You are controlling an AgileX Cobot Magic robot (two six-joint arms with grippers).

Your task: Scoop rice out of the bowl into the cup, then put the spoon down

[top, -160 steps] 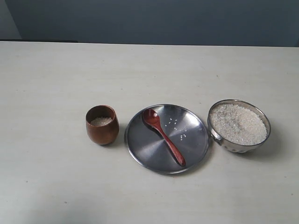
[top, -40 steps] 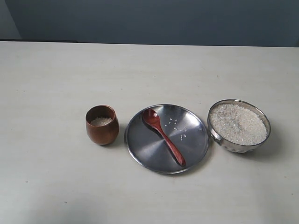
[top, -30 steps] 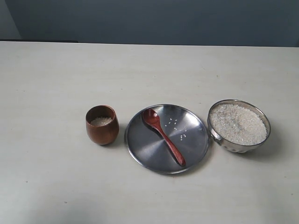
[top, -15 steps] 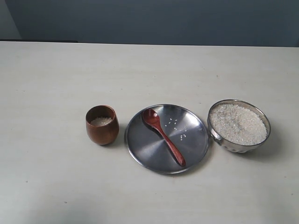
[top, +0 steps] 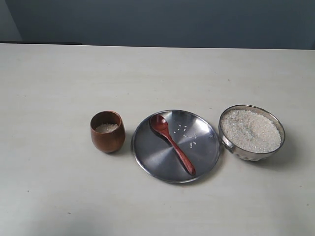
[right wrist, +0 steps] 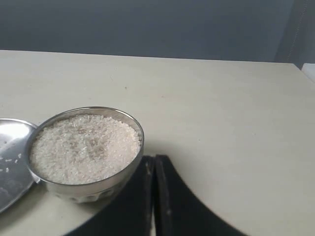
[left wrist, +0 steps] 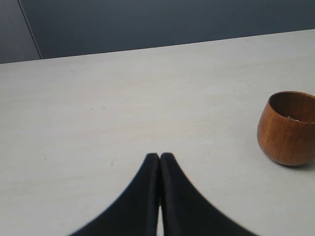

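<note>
The steel bowl (top: 252, 132) heaped with rice (top: 250, 130) stands at the right. The brown wooden cup (top: 107, 131) at the left holds a little rice. Between them the wooden spoon (top: 172, 142) lies on the flat steel plate (top: 147, 152). Neither arm shows in the exterior view. My left gripper (left wrist: 160, 156) is shut with nothing in it, over bare table, with the cup (left wrist: 287, 128) off to one side. My right gripper (right wrist: 154, 158) is shut and empty, close beside the bowl (right wrist: 86, 189) of rice (right wrist: 83, 147).
A few loose rice grains (top: 186, 133) lie scattered on the plate. The pale table (top: 157, 73) stretches back to a dark wall. The plate's rim (right wrist: 10, 123) shows beside the bowl in the right wrist view.
</note>
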